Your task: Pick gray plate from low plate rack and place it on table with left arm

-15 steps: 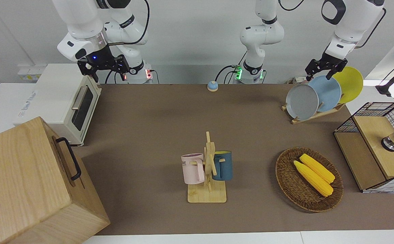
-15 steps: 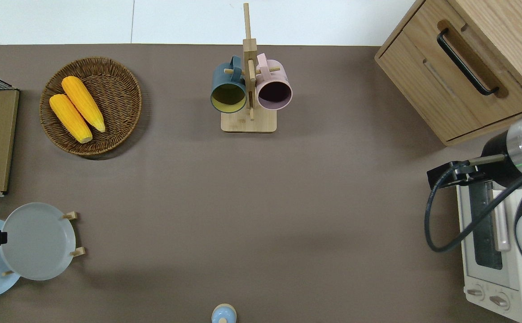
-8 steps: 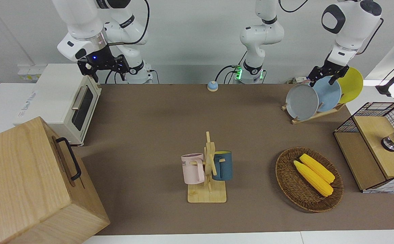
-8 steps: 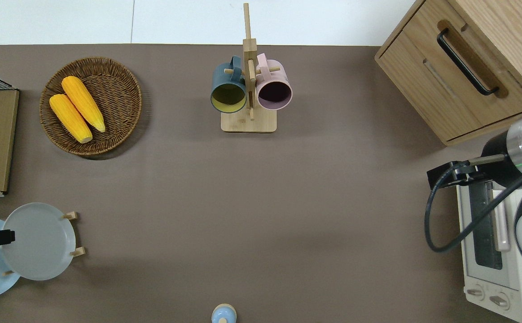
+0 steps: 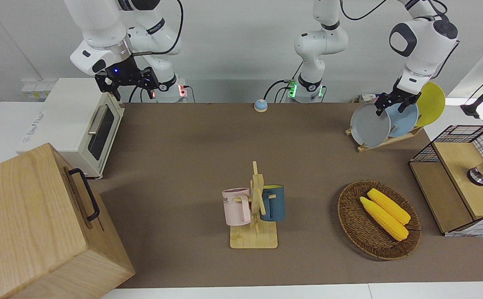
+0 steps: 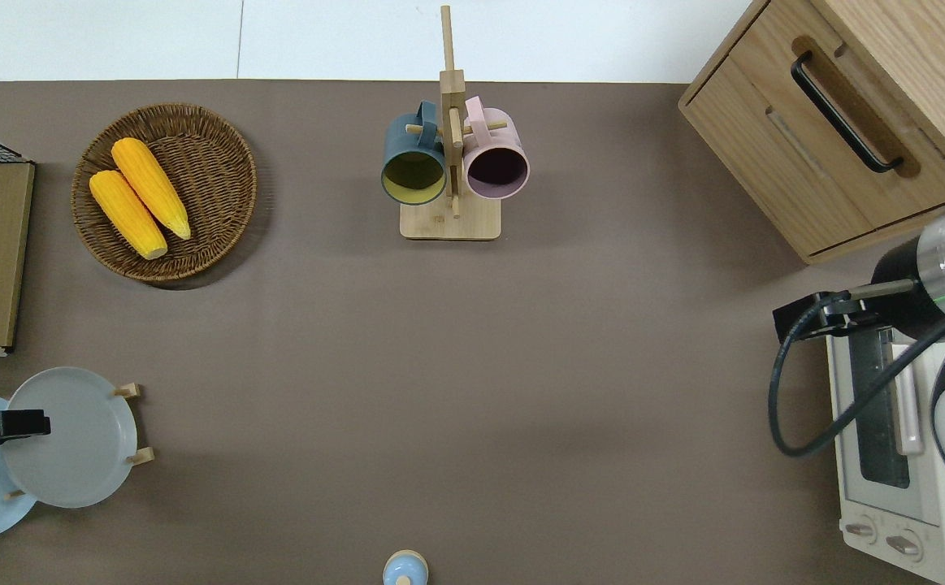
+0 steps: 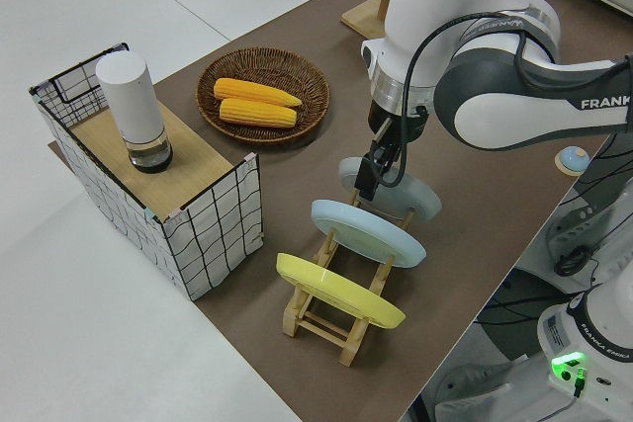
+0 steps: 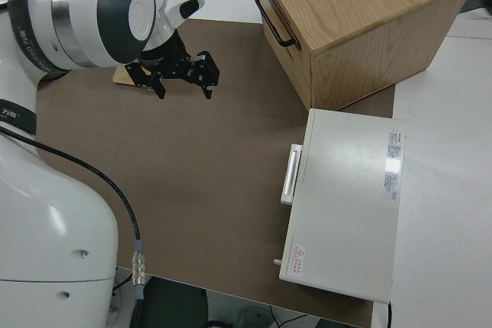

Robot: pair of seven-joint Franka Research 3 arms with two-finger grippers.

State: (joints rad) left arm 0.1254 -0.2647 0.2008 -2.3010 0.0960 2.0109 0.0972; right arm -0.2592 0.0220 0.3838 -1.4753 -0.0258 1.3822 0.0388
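since the gray plate [image 5: 369, 125] leans in the slot farthest from the robots in the low plate rack [image 5: 384, 142], its top rim is the only edge to take, and the left gripper [image 5: 386, 104] sits right at that rim, fingers straddling it; whether they've pinched yet i cannot tell. three plates lean there: gray, light-blue plate [image 5: 404, 119], yellow plate [image 5: 431, 102]. the right arm is parked, fingers spread on nothing.

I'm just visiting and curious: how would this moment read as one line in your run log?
stage: reaching | left gripper: at top rim of gray plate | plate: in low plate rack | right arm: parked
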